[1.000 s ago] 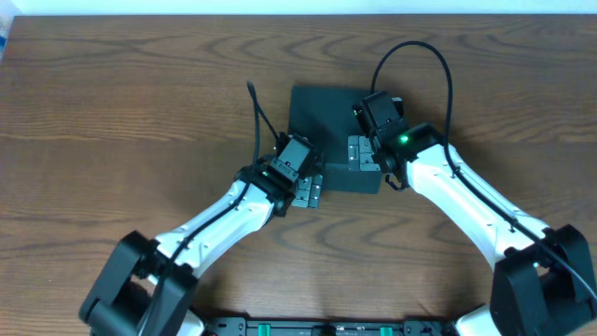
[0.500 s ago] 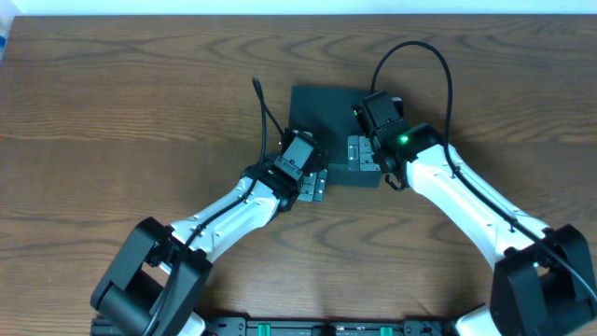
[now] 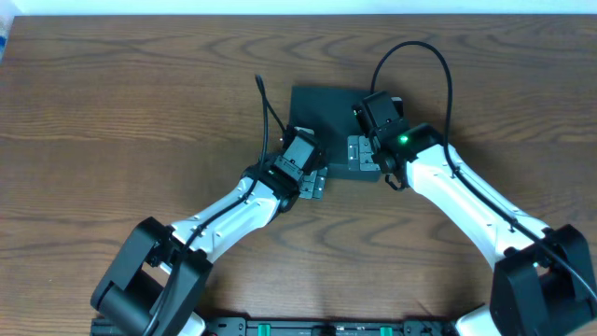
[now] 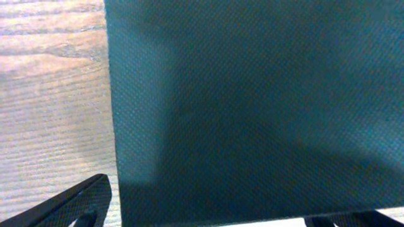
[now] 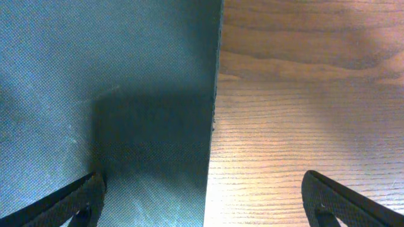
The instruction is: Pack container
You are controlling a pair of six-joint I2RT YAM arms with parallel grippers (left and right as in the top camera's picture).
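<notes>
The dark teal-green container (image 3: pixel 322 117) lies closed and flat at the table's middle, its lid down. My left gripper (image 3: pixel 313 184) is at its near left edge. In the left wrist view the container (image 4: pixel 252 94) fills most of the frame, and the left gripper (image 4: pixel 221 211) is open with its fingers on either side of its left edge. My right gripper (image 3: pixel 362 155) is over the container's near right part. In the right wrist view it (image 5: pixel 202 189) is open and straddles the container's (image 5: pixel 107 75) right edge. Neither gripper holds anything. No packets are in view.
The brown wooden table (image 3: pixel 140 112) stretches to all sides of the container. Black cables (image 3: pixel 266 117) loop above both wrists. The table's far edge meets a white strip at the top of the overhead view.
My left gripper has moved forward and slightly right, up to the container's near left edge. The container's near edge has shifted a little away. The right arm has hardly moved.
</notes>
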